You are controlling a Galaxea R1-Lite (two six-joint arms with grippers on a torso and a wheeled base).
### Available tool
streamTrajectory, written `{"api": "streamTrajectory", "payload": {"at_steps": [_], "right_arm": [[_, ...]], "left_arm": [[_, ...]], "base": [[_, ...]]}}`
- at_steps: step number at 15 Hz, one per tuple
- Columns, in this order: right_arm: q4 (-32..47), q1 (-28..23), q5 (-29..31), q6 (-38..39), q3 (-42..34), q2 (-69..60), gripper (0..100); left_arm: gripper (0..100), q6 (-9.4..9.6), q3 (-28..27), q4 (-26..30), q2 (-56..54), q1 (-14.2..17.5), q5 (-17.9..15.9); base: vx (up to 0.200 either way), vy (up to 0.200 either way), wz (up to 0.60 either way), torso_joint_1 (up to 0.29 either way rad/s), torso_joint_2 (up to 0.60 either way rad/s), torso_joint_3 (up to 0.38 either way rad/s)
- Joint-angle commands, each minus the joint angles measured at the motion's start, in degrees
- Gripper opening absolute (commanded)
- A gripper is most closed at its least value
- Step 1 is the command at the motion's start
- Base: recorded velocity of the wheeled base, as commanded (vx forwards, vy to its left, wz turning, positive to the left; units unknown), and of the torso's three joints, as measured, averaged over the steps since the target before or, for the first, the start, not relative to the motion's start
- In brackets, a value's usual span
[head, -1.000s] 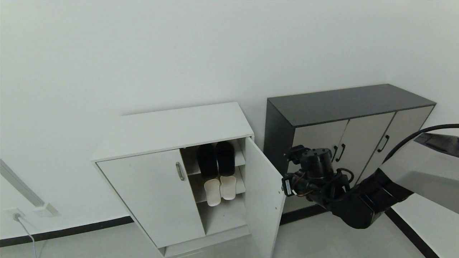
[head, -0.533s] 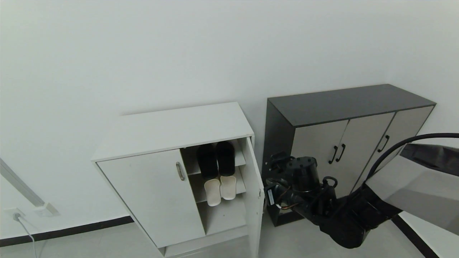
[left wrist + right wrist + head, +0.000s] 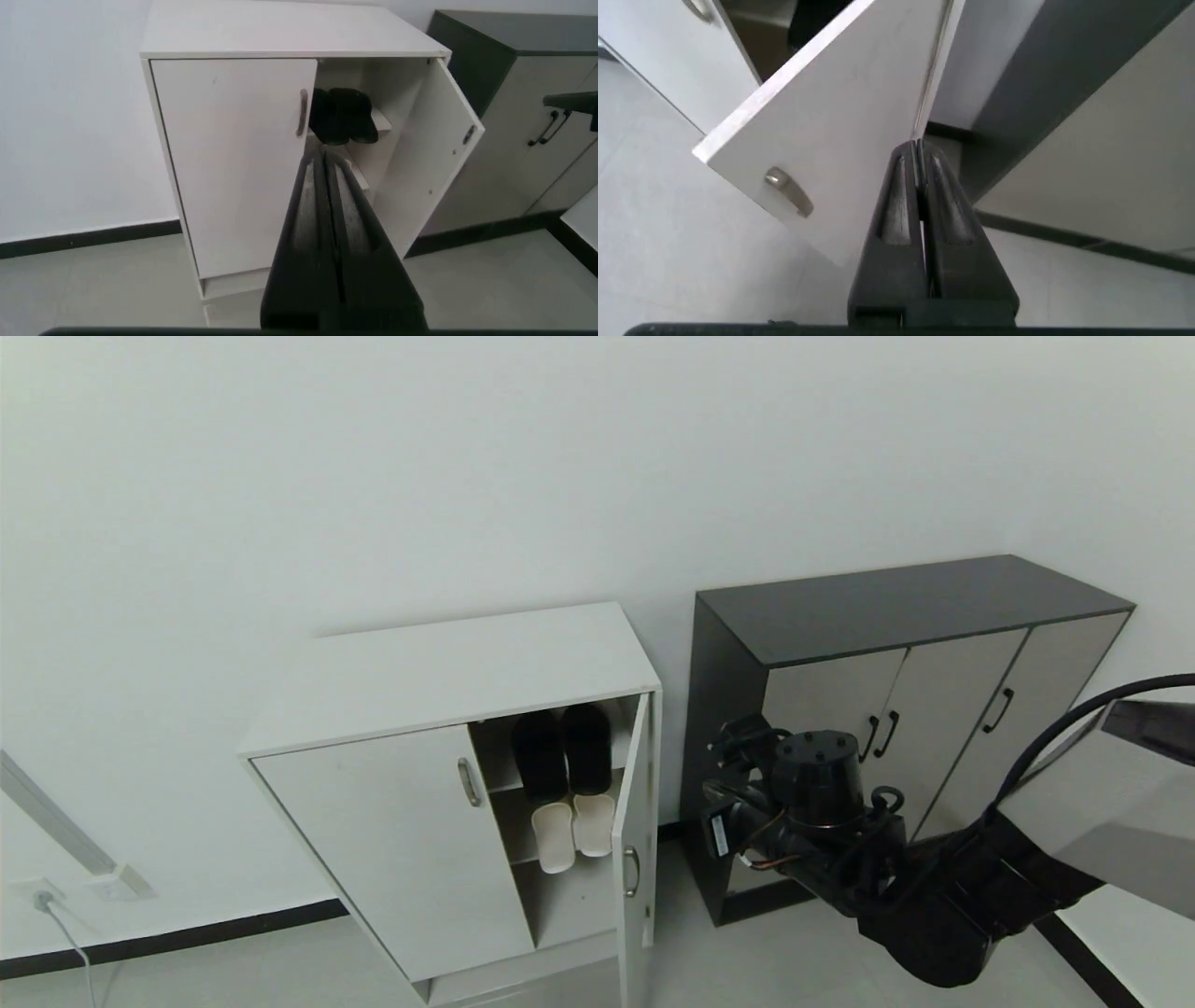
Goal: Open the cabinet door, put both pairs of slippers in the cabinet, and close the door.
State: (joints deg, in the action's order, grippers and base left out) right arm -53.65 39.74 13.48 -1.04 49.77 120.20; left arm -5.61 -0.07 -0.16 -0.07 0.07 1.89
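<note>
The cabinet [image 3: 448, 677] is plain white, as is its door [image 3: 638, 775]; the door handle [image 3: 632, 871] is silver-grey. The upper slippers [image 3: 563, 751] are black and the lower slippers [image 3: 574, 826] cream. The second cabinet [image 3: 896, 597] is dark grey with light grey fronts and black handles [image 3: 999, 709]. The left pincer [image 3: 324, 161] and right pincer [image 3: 920, 154] are black. The floor [image 3: 747, 961] is pale grey and the skirting [image 3: 187, 933] black.

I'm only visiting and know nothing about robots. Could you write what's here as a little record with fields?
cabinet: white cabinet, left side shut, right door partly open
upper shelf: black slippers
shelf below: white slippers
right gripper: shut, by the door's outer face
left gripper: shut, pointing at the cabinet from farther back
neighbour: dark cabinet, doors shut
left to do: close the door
</note>
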Motion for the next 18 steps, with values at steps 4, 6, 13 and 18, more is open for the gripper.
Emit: {"api": "streamTrajectory", "payload": {"at_steps": [4, 6, 13, 18], "right_arm": [[-0.14, 0.07, -0.12, -0.02, -0.29, -0.14, 0], [-0.40, -0.28, -0.30, -0.02, -0.29, 0.04, 0], [-0.75, -3.62, -0.21, -4.41, -6.09, -2.95, 0], [-2.25, -3.71, -5.40, -4.41, -13.48, -2.69, 0]], "left_arm": [[0, -0.02, -0.01, -0.02, 0.07, 0.01, 0.04], [0, -0.02, -0.01, -0.02, 0.07, 0.01, 0.04], [0, -0.02, -0.01, -0.02, 0.07, 0.01, 0.04], [0, 0.16, -0.01, -0.02, 0.07, 0.01, -0.04]], "base": [[0.000, 0.000, 0.60, 0.008, 0.00, 0.001], [0.000, 0.000, 0.00, 0.000, 0.00, 0.000], [0.000, 0.000, 0.00, 0.000, 0.00, 0.000], [0.160, 0.000, 0.00, -0.002, 0.00, 0.002]]}}
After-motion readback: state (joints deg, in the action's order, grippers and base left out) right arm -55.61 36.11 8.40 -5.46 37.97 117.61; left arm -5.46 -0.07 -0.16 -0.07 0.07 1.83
